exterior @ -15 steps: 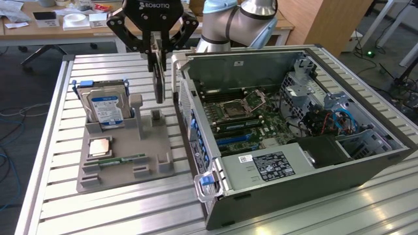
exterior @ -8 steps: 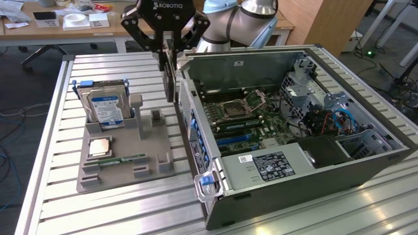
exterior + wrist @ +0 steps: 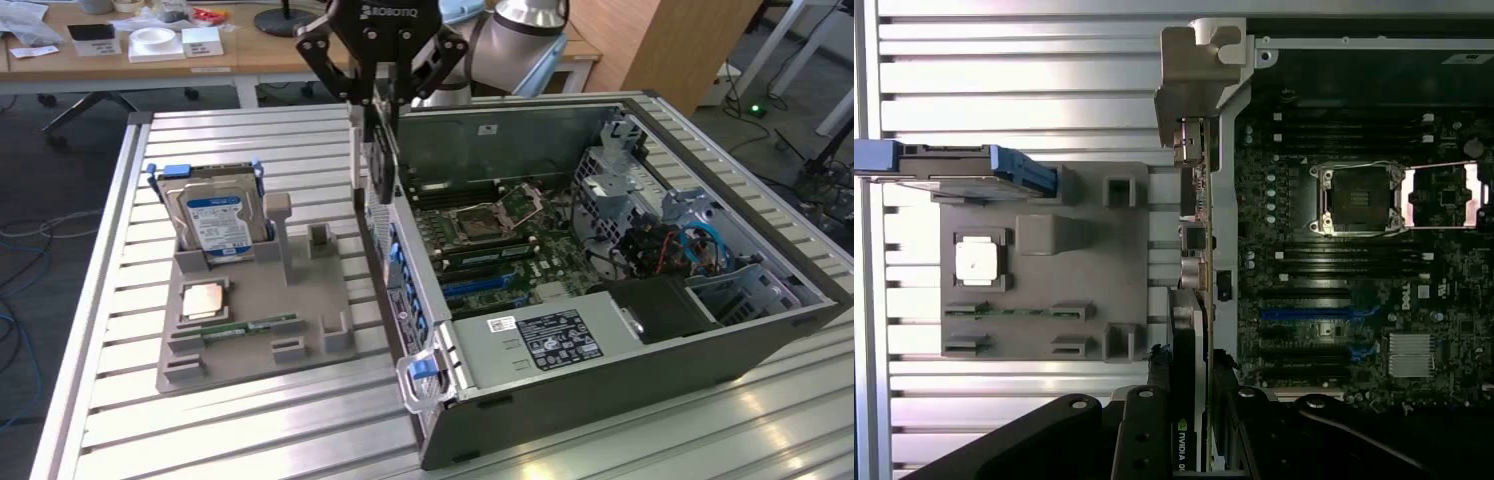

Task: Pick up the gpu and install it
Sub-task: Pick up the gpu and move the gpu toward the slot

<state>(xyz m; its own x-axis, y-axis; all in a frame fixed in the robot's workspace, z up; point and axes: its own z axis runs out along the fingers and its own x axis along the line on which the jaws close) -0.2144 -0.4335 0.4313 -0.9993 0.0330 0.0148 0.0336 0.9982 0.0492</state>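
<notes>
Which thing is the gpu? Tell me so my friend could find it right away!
Find the big open computer case; above its wall beside the grey parts holder hangs the robot's gripper. The gpu is the thin dark card clamped on edge in that gripper, not the boxy hard drive with the blue-white label standing in the holder.

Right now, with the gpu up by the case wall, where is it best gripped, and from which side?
Along its upper edge, from straight above, as the gripper has it now. The gpu hangs on edge, thin and flat, so the jaws close across its two broad faces, leaving the lower edge free for the motherboard.
</notes>
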